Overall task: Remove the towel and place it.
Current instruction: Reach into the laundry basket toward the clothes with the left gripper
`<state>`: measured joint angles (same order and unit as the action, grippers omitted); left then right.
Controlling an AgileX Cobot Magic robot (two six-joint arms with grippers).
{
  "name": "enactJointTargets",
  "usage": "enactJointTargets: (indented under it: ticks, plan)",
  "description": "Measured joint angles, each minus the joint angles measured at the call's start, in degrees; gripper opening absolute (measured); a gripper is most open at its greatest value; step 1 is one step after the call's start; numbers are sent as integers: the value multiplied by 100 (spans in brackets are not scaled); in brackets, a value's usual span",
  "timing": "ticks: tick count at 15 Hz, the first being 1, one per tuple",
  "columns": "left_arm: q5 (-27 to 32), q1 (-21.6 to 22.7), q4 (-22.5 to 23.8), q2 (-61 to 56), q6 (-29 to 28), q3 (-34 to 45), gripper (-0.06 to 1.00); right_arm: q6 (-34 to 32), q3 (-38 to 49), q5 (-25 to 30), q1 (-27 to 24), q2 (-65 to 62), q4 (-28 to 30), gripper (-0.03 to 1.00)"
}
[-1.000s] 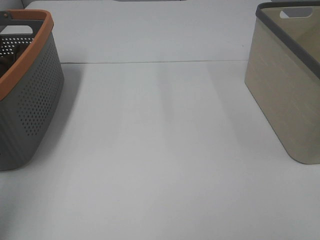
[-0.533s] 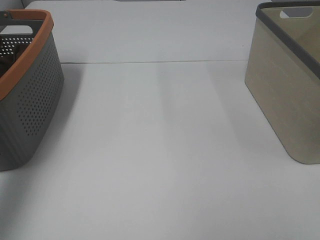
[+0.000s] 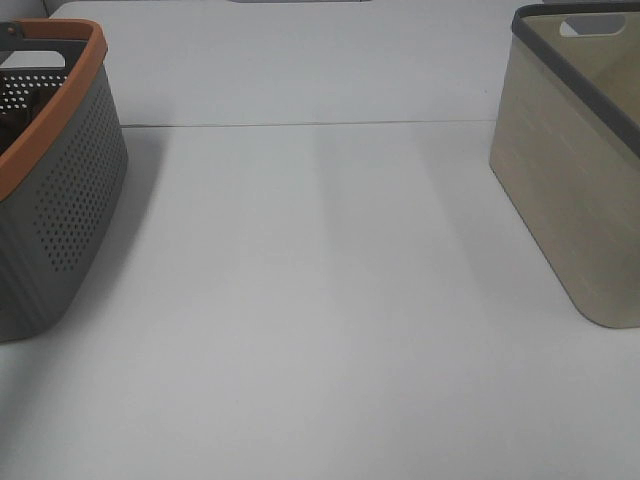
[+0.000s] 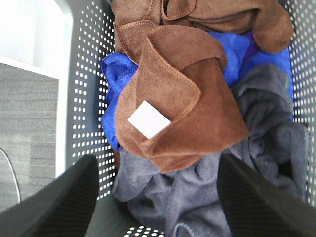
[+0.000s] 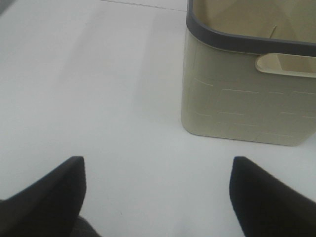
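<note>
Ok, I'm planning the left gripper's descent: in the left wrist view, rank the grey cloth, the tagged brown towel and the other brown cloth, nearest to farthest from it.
1. Grey cloth, directly between the fingers of the left gripper.
2. Tagged brown towel, atop the pile's middle, its corner overlapping the grey cloth.
3. Other brown cloth, at the far end of the basket.

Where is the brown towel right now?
In the left wrist view the towel lies inside the grey perforated basket, atop a blue cloth and a grey cloth; the high view shows that basket on the left of the table.
</note>
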<state>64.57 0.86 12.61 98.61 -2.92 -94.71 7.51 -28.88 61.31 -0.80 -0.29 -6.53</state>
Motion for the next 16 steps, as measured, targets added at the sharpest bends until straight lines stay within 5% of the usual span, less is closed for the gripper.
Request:
enactJointTargets:
  ticks: [5,16]
  plan:
    - [143,0,-550,905,-550,-418,65,0,0,0,0,0,0,77]
    - [498,0,-573,2280,-607,-1679,61,0,0,0,0,0,0,77]
